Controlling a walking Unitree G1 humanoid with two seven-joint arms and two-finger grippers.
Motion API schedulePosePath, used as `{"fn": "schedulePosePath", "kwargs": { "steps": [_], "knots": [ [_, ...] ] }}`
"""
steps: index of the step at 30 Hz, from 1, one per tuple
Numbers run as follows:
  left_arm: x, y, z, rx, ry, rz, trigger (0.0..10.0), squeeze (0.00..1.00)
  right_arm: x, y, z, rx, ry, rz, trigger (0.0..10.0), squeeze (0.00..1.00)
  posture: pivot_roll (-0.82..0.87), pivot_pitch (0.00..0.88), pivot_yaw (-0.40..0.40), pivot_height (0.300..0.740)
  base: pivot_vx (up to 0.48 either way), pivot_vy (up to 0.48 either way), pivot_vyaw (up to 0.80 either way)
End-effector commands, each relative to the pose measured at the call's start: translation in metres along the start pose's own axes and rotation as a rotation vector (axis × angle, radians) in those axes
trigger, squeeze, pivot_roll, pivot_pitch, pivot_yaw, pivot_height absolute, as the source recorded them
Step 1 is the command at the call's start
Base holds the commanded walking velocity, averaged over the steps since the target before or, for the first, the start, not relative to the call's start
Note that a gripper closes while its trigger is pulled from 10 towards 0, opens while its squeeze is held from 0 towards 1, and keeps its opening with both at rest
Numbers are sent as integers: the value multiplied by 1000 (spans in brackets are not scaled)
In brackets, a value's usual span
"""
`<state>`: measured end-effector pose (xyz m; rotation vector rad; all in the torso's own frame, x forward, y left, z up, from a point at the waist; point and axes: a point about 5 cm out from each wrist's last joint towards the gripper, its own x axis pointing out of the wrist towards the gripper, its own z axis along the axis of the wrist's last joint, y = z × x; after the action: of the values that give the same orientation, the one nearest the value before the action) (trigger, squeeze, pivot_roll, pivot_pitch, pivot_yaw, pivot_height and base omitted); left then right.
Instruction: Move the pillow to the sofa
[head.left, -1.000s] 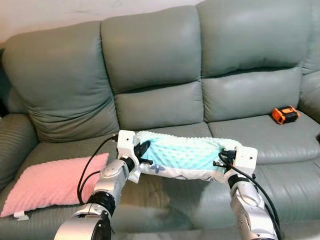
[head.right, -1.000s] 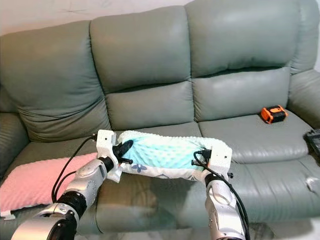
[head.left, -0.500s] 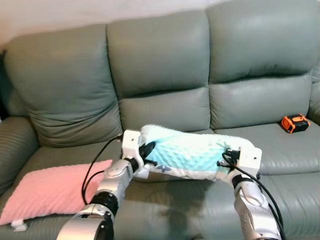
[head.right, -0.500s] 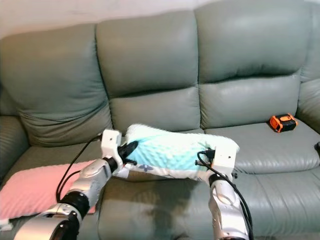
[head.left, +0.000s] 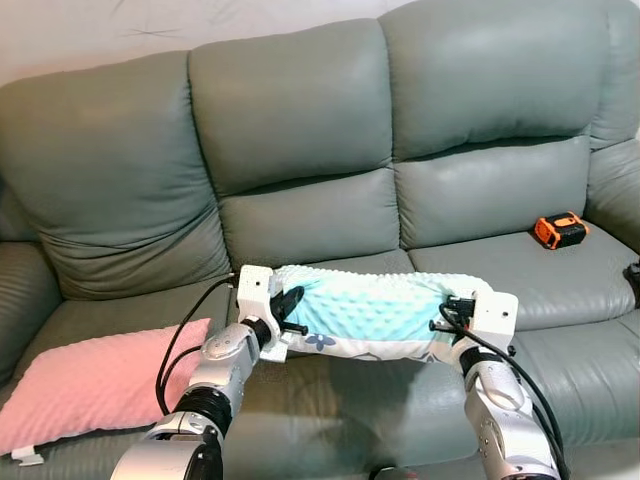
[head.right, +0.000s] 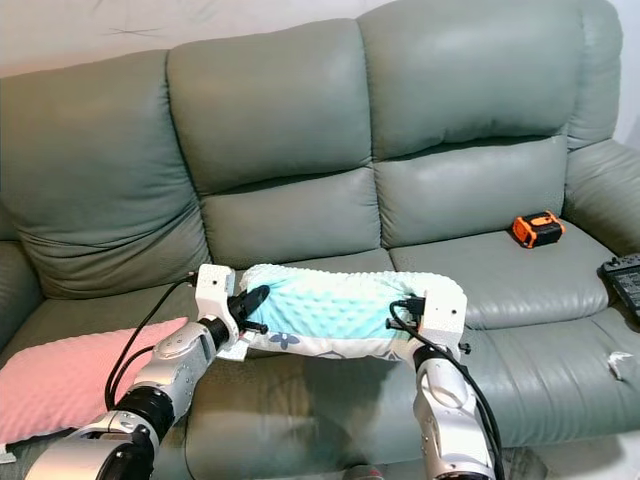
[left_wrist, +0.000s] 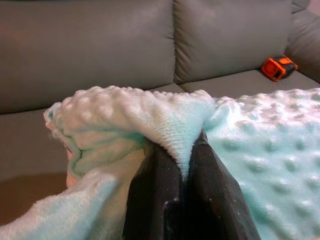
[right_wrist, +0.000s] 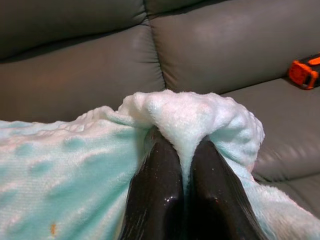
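Observation:
A mint-green dotted pillow with a white floral underside hangs stretched between my two grippers, just above the middle seat of the grey-green sofa. My left gripper is shut on its left end, with fabric pinched between the black fingers. At the pillow's right end, my right gripper is shut too, a fold squeezed between its fingers. In both wrist views the pillow bunches up over the fingertips.
A pink pillow lies on the left seat. An orange and black tape measure sits on the right seat. A dark remote and a scrap of white paper lie at the far right of the seat.
The camera view has shifted, with the sofa sliding left and down in the picture. The pillow stays held between both grippers at about the same height over the middle seat.

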<state>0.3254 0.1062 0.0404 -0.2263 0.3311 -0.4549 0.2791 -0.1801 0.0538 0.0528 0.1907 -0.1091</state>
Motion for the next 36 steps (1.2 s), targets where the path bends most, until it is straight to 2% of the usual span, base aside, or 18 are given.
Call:
{"fn": "schedulePosePath", "kwargs": {
  "steps": [1,6,9,10,11,13,15,17,20,21,24,25,32,33,34,36],
  "knots": [
    [-2,8,5,21,-9,18,10000,0,3,10,6,11,-24,23,10000,0,-303,3,146,740,0,0,0],
    [-5,10,-1,22,7,56,10000,0,5,13,6,18,-25,37,10000,0,-297,23,146,740,0,0,0],
    [-7,14,-5,44,22,101,10000,0,6,15,5,2,-14,38,10000,0,-290,66,148,740,0,0,0],
    [-9,16,-7,52,25,118,10000,0,6,14,5,-7,-4,34,10000,0,-288,118,154,740,0,0,0],
    [-9,16,-7,52,25,118,10000,0,6,14,5,-7,-4,34,10000,0,-288,118,154,740,0,0,0],
    [-11,20,-4,76,-7,145,10000,0,5,10,5,-22,-2,33,10000,0,-285,219,167,740,0,0,0],
    [-11,21,-3,78,-13,152,10000,0,5,9,5,-29,1,33,10000,0,-285,233,168,740,0,0,0],
    [-10,23,4,100,-33,176,10000,0,5,5,7,-42,3,55,10000,0,-297,346,172,740,0,0,0],
    [-5,22,12,117,-44,195,10000,0,9,2,11,-65,-11,93,10000,0,-304,382,168,740,0,0,0],
    [-2,20,16,116,-45,191,10000,0,10,2,15,-88,-28,117,10000,0,-314,437,163,740,0,0,0],
    [1,19,21,113,-50,193,10000,0,10,3,21,-120,-50,140,10000,0,-320,467,160,740,0,0,0],
    [7,15,30,82,-73,197,10000,0,16,4,28,-153,-78,159,10000,0,-333,500,150,740,0,0,0],
    [16,9,57,57,-163,248,10000,0,30,13,54,-202,-174,204,10000,0,-347,520,137,740,0,0,0],
    [17,11,65,54,-193,280,10000,0,35,14,65,-219,-219,195,10000,0,-350,522,133,740,0,0,0],
    [17,14,73,46,-228,325,10000,0,39,16,76,-198,-258,189,10000,0,-351,523,126,740,0,0,0],
    [16,17,79,48,-254,357,10000,0,42,19,84,-187,-280,192,10000,0,-350,522,122,740,0,0,0]
  ]
}}
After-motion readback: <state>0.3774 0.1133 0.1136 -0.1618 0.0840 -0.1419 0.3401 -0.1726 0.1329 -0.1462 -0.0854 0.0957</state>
